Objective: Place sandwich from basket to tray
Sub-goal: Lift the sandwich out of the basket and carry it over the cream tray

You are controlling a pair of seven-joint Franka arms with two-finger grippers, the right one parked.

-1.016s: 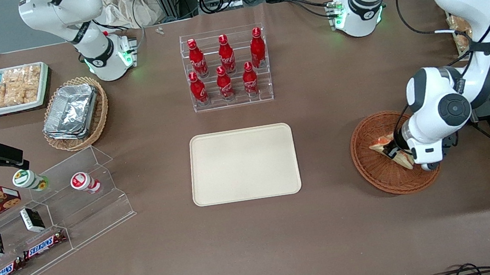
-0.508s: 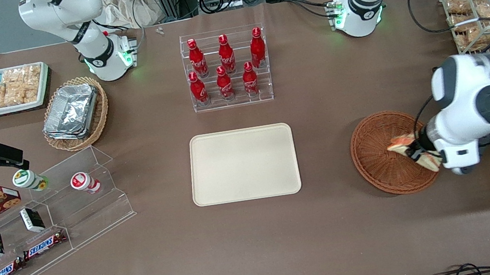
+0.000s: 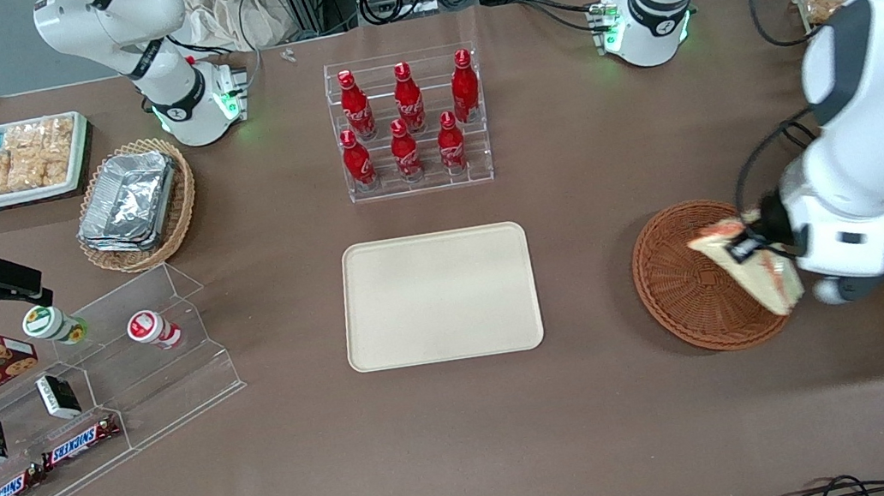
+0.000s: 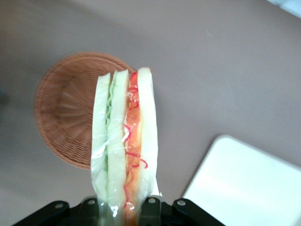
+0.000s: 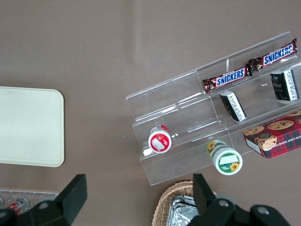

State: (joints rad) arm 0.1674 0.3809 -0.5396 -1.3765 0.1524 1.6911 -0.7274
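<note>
Brown cloth covers the table [image 3: 602, 398], and nearly everything on it is stock I have no business with: the rack of red bottles [image 3: 409, 124] farther from the front camera than the tray, the clear stepped shelf of snacks [image 3: 82, 394] toward the parked arm's end.

I hold my pincer [image 3: 746, 247] above the basket [image 3: 693, 282], its fingers closed onto the sandwich [image 3: 747, 264]. I grip the wedge near its middle so that it sticks out on both sides of my fingers, clear of the wicker. In my wrist view the sandwich [image 4: 124, 146] shows its cut edge, with the green and red filling between pale bread, and the basket [image 4: 70, 110] lies beneath it with nothing left inside that I can see. I judge the wedge to be lifted off the weave, not resting on it.

That leaves the carry. The tray [image 3: 440, 296] sits bare in the middle of the table, well apart from the basket toward the parked arm's end, flat and low-rimmed, so I expect an easy set-down once I am over it. The wrap looks slippery, so I would keep the grip firm on the way across.
</note>
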